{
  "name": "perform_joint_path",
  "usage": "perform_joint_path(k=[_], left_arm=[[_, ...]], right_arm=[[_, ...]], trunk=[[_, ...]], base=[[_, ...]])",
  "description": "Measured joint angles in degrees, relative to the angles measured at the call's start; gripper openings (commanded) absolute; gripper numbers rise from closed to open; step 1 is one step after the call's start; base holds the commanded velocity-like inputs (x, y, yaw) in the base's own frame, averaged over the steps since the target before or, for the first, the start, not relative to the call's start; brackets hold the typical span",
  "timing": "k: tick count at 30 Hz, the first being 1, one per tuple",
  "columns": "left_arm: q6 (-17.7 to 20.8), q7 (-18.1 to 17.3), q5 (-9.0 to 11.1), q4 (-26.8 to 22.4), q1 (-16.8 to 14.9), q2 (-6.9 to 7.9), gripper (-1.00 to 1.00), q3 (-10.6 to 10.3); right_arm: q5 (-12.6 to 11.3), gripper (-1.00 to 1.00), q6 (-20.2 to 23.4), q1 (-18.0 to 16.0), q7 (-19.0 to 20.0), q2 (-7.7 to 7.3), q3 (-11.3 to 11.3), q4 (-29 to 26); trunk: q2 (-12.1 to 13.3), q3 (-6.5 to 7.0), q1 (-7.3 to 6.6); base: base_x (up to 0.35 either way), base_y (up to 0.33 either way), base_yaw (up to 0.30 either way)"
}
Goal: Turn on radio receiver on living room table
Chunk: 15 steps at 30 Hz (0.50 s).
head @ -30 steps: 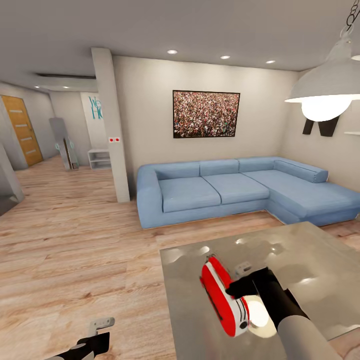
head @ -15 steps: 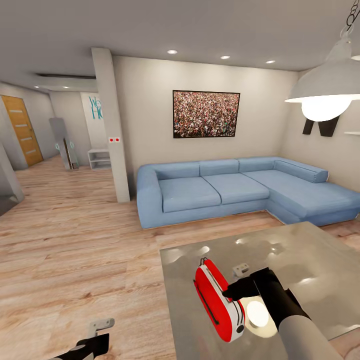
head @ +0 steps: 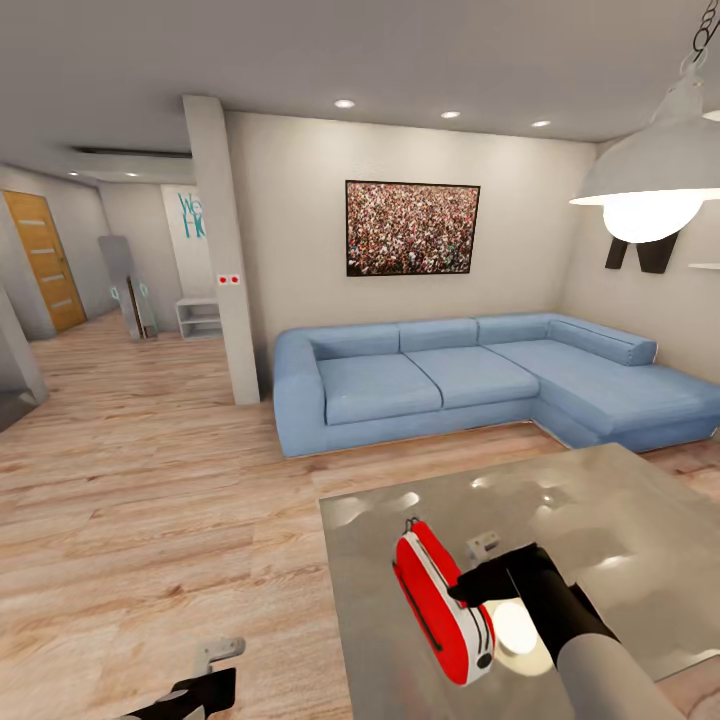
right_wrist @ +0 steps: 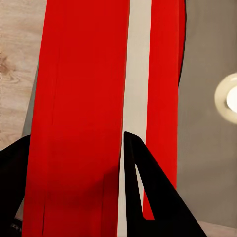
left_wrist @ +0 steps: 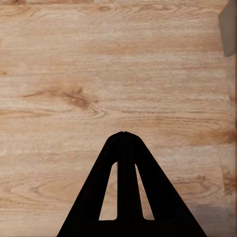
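Observation:
The red radio receiver (head: 440,605) with white trim is held tilted above the near left part of the glossy grey table (head: 600,500). My right gripper (head: 462,592) holds it between its spread fingers. In the right wrist view the radio receiver's red and white body (right_wrist: 84,98) is very close, and one dark finger (right_wrist: 148,197) lies against it; the other shows at lower left beside the red body. My left gripper (head: 222,655) hangs low over the wood floor, left of the table, shut and holding nothing (left_wrist: 123,136).
The small white piece just beyond the radio receiver is part of my right gripper. A blue corner sofa (head: 470,375) stands behind the table, a white pendant lamp (head: 650,180) hangs at upper right, and a pillar (head: 225,260) stands at left. Open wood floor (head: 150,480) stretches left.
The radio receiver has shifted a little left and tipped lower above the table, with my right gripper still holding it. My left gripper has moved slightly right and down.

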Motion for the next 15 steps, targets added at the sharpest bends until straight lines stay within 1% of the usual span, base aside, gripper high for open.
perform_joint_path(k=[2,10,15], left_arm=[[-0.08,-0.03,0.00,-0.02,0.00,0.03,-1.00,0.02],[-0.09,0.26,0.00,-0.06,0.00,0.09,-1.00,0.09],[-0.08,0.43,0.15,-0.07,0.00,0.09,-1.00,0.10]], right_arm=[[-0.10,-1.00,-0.31,0.00,-0.10,0.05,0.00,0.43],[-0.14,-1.00,-0.49,0.00,-0.17,0.30,0.07,2.37],[-0.10,-1.00,-0.48,0.00,-0.16,0.34,0.02,2.65]], trunk=[[0.00,0.00,0.00],[-3.19,-1.43,1.75],[-5.20,-2.33,2.85]], base=[[0.000,0.000,0.000],[0.000,0.000,0.000],[0.000,0.000,0.000]])
